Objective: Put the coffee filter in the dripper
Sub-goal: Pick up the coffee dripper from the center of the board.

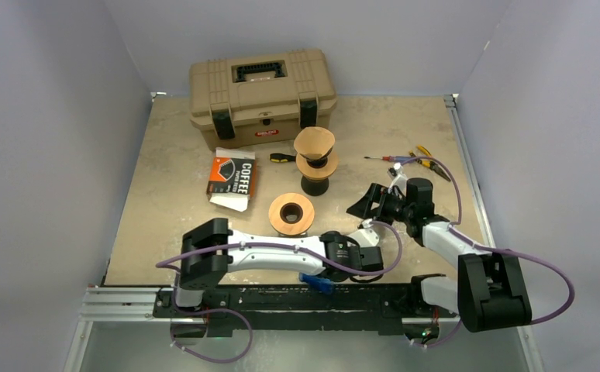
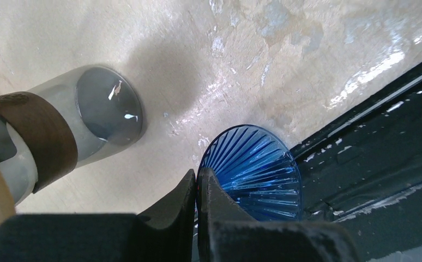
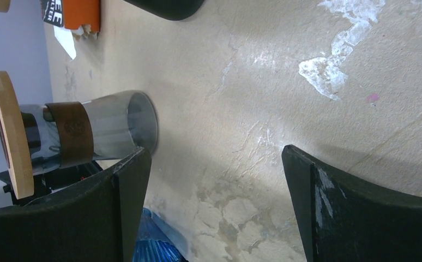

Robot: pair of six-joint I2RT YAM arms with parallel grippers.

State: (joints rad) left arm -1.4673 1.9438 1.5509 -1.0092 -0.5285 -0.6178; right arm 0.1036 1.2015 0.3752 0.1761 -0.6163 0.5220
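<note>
Step in hand: filter grasped, lift not yet made.
Left fingers (image 2: 197, 186) — clamped shut on the rim of the blue ribbed filter (image 2: 255, 174), at the bench's (image 2: 198, 65) near edge.
Next move, as judged: let go of it, still at the near edge.
Right fingers (image 3: 214, 152) — spread wide, holding nothing.

Glossy ribbed blue plastic cone (image 2: 258, 169), smoky glass carafe (image 2: 97, 109), wooden collar (image 3: 10, 136)

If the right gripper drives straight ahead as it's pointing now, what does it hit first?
Probably the bare tabletop, which fills the gap between the right gripper's open fingers. The glass carafe stands off to one side of that line; depth is unclear.
</note>
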